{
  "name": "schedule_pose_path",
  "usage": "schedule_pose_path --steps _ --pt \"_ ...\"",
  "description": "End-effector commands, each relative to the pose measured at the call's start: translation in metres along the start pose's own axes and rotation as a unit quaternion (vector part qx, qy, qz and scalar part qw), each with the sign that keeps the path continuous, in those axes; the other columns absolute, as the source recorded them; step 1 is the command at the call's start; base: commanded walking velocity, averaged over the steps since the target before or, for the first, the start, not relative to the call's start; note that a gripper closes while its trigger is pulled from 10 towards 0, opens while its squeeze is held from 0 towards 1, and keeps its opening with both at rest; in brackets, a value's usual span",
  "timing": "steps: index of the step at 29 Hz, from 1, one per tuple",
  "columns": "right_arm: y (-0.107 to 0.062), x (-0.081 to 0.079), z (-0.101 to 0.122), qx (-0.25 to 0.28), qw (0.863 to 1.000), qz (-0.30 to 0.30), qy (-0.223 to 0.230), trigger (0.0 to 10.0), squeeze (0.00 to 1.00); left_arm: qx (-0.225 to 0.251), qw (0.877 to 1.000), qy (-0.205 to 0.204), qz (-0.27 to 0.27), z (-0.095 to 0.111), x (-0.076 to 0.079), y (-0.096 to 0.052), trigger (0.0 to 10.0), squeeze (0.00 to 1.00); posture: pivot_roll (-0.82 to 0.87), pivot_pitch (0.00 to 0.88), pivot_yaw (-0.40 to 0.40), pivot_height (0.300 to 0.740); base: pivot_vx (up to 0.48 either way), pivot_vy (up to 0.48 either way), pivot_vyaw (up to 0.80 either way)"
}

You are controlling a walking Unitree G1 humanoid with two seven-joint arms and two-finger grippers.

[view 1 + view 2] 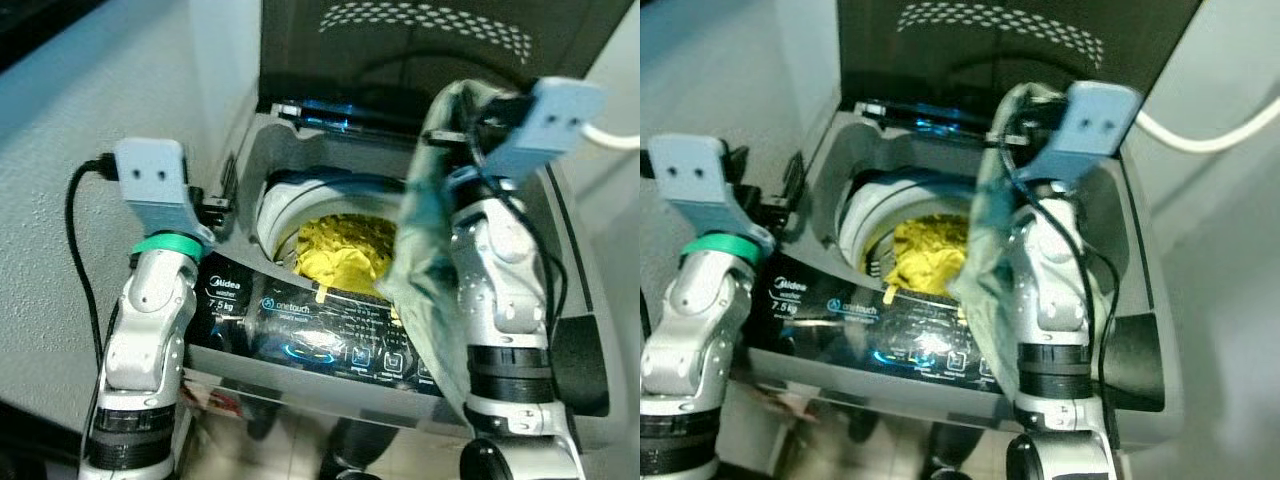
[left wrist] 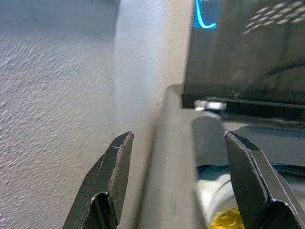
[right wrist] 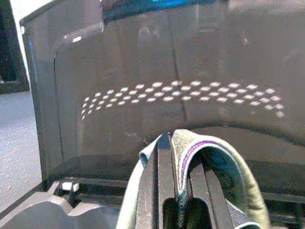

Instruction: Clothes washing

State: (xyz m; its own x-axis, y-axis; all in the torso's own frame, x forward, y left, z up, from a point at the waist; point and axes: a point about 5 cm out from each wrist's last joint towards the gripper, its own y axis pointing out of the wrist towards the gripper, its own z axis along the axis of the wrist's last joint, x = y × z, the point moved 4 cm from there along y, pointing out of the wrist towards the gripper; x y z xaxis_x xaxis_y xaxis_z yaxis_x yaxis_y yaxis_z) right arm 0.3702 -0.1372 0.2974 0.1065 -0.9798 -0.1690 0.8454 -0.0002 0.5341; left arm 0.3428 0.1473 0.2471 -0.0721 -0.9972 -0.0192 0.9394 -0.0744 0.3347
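A Unitree G1 is loading a top-load washing machine [image 1: 300, 345], its lid [image 1: 400, 50] standing open against the wall. The right gripper [image 3: 174, 191] is holding a grey-green garment [image 1: 425, 250] w/ its fingers closed tight on a fold of the cloth, raised above the right side of the opening; the fabric is hanging down along the forearm and draping over the machine's front edge, near the control panel [image 1: 330, 335]. A purple seam is showing where the cloth is wrapping over the fingers in the right wrist view.

Inside the drum [image 1: 285, 200], a yellow garment [image 1: 345, 250] is already lying crumpled, so at least one item is in. The left gripper [image 2: 186, 167] is hovering w/ its fingers spread wide and empty, straddling the machine's left rim beside the textured wall [image 2: 52, 95].

Judging by this, loading is approx. partway done: the grey-green piece is yet to go into the tub. Closing the lid and starting a cycle on the lit panel are also looking outstanding. Whether detergent is in can't be told.
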Motion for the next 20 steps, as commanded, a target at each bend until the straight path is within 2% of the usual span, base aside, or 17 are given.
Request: schedule_pose_path --steps 1,7,10,11,13,14,15,16,19,20 --pt "0.000 0.005 0.002 0.005 1.000 -0.006 -0.001 10.0 0.00 0.002 1.000 -0.008 -0.011 0.001 0.005 0.000 10.0 0.00 0.03 0.000 -0.025 0.740 0.000 0.000 0.00" --pt "0.001 -0.001 0.004 0.011 1.000 0.014 -0.011 10.0 0.00 0.004 1.000 -0.009 -0.014 0.001 0.006 -0.001 10.0 0.00 0.03 0.000 -0.025 0.740 0.000 0.000 0.00" --pt "0.006 -0.010 0.017 0.038 0.998 0.044 -0.036 10.0 0.00 0.004 1.000 -0.008 -0.019 0.002 0.007 -0.001 10.0 0.00 0.03 0.000 -0.021 0.740 0.000 0.000 0.00" --pt "0.014 -0.017 0.030 0.066 0.995 0.062 -0.051 10.0 0.00 0.003 0.999 -0.004 -0.034 0.001 0.012 -0.002 10.0 0.00 0.03 0.000 -0.018 0.740 0.000 0.000 0.00" --pt "0.020 -0.020 0.039 0.083 0.993 0.069 -0.051 10.0 0.00 0.005 0.999 0.001 -0.044 0.001 0.015 -0.003 10.0 0.00 0.03 0.000 -0.018 0.740 0.000 0.000 0.00" --pt "0.030 -0.027 0.060 0.121 0.988 0.085 -0.043 10.0 0.00 0.009 0.998 0.020 -0.065 0.002 0.022 -0.005 10.0 0.00 0.03 0.000 -0.017 0.740 0.000 0.000 0.00" --pt "0.030 -0.027 0.060 0.121 0.988 0.085 -0.043 10.0 0.00 0.009 0.998 0.020 -0.065 0.002 0.022 -0.005 10.0 0.00 0.03 0.000 -0.017 0.740 0.000 0.000 0.00" --pt "0.036 -0.033 0.074 0.146 0.984 0.096 -0.036 10.0 0.00 0.013 0.997 0.033 -0.076 0.002 0.026 -0.007 10.0 0.00 0.03 0.000 -0.017 0.740 0.000 0.000 0.00" --pt "0.040 -0.037 0.085 0.164 0.980 0.105 -0.030 10.0 0.00 0.016 0.995 0.043 -0.084 0.002 0.029 -0.009 10.0 0.00 0.03 0.000 -0.017 0.740 0.000 0.000 0.00" --pt "0.047 -0.045 0.096 0.182 0.976 0.117 -0.029 10.0 0.00 0.019 0.994 0.053 -0.092 0.002 0.032 -0.010 10.0 0.00 0.03 0.000 -0.019 0.740 0.000 0.000 0.00"
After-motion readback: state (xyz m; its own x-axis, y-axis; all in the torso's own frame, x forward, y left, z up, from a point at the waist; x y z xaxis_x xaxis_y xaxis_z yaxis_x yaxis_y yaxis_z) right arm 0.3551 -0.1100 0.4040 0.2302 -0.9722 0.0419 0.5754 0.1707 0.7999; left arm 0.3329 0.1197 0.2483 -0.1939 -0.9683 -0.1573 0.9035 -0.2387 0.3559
